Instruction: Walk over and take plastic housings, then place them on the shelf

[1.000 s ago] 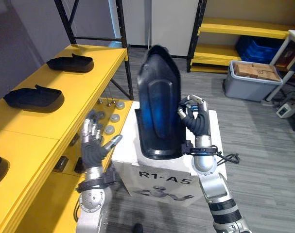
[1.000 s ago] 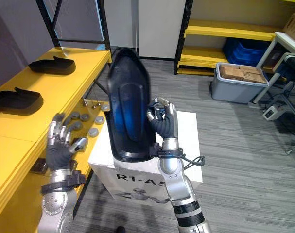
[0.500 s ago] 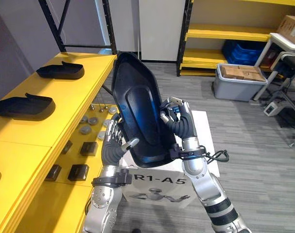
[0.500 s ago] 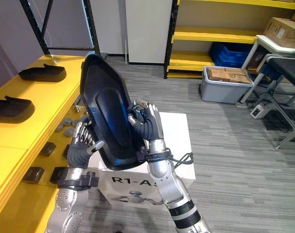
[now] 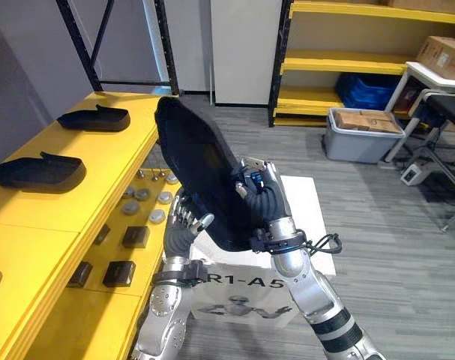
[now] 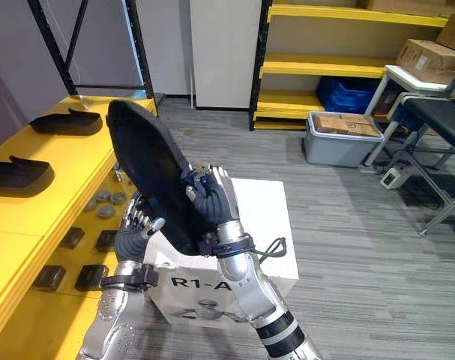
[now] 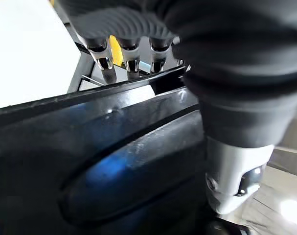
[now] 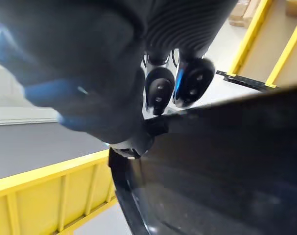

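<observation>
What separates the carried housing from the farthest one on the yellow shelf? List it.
The carried housing stands tilted on edge in the air, clasped by the right hand; the shelf housing lies flat on the yellow shelf, untouched. The carried housing looks larger than the shelf housing. Both are black.

Held housing [image 5: 205,176]: black, matt on the outside. In the left wrist view its inner face is glossy with a blue sheen. Shelf housings [image 5: 94,118], upper left: same black. Shelf [image 5: 55,225] under them: plain yellow, black uprights. Right hand [image 5: 264,206] and left hand [image 5: 181,232]: silver fingers, dark tips, dark ribbed covers. Box [image 5: 309,199], centre: white, black lettering. Discs [image 5: 141,193] grey, blocks [image 5: 135,236] dark. Floor [image 5: 392,247]: grey plank pattern. Upper right: rack [image 5: 347,60] yellow, bin [image 5: 373,82] blue, tote [image 5: 354,142] grey, carton [image 5: 364,120] brown.
</observation>
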{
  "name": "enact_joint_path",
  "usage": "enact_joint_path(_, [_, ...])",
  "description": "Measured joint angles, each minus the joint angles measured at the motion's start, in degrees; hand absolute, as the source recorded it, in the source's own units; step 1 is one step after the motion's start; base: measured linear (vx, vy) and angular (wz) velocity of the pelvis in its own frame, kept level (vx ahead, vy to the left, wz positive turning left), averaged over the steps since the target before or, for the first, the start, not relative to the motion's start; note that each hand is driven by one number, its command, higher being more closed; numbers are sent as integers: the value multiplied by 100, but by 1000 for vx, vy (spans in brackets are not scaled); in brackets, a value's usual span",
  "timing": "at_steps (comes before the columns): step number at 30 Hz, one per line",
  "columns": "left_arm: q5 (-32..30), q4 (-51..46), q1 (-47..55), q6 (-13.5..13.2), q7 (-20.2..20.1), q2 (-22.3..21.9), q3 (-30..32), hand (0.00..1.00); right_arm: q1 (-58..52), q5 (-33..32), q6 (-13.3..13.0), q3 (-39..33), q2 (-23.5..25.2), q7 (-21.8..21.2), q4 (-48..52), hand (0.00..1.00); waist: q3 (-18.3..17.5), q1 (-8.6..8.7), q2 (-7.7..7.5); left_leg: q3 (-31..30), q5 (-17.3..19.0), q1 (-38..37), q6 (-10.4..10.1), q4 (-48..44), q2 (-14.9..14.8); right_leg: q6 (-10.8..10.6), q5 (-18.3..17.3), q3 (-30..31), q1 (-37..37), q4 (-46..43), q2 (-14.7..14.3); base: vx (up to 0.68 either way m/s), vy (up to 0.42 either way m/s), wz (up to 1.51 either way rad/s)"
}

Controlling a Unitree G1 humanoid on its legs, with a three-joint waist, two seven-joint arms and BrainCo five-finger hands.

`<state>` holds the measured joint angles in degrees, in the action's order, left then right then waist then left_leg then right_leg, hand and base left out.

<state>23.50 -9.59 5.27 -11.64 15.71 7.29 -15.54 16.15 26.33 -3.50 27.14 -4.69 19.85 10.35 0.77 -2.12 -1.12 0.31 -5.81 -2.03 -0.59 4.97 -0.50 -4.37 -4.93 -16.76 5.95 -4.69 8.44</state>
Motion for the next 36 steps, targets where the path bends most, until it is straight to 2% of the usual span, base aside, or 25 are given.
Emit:
enact_joint_path(8, [-70,177,-1,3,430,-145,240,0,-1,2,-20,427,9,60,0,100,-27,57,-10,18,-20,-17,-25,2,-39,22,28,29,1,-1,-36,-20,-1,-2])
enact_joint_path(13, [-241,177,-2,-6,528,-263,469,0,-13,25,-24,478,13,54,-2,100,-44,81,-25,16,-27,-23,-33,2,-49,24,29,29,4,-3,-44,0,0,0])
enact_joint_path(14, [-241,177,-2,-6,534,-276,522,100,-18,25,-25,478,13,54,-2,100,-44,95,-25,15,-29,-23,-35,3,-51,24,29,28,4,-3,-46,0,0,0])
enact_joint_path(18, [-240,179,-1,-8,542,-399,745,100,-52,0,-35,440,13,55,-2,100,-44,118,-24,14,-32,-23,-40,3,-58,24,29,28,5,-2,-55,0,0,0])
enact_joint_path(26, [-238,179,-1,-93,543,-475,730,100,-298,-24,-186,432,57,77,-1,100,-44,125,-23,2,-33,-17,-42,7,-58,25,29,19,4,0,-57,0,0,0])
enact_joint_path(27, [-238,178,-7,-94,558,-480,732,100,-343,-27,-235,438,96,72,-1,0,-44,129,-23,1,-34,-14,-43,19,-58,25,29,18,2,0,-57,0,0,0])
enact_joint_path(36, [-357,176,3,-84,562,-478,724,100,-513,-666,-457,205,347,28,14,0,-42,134,-26,-2,-34,1,-43,19,-57,25,28,13,-8,4,-55,0,0,0])
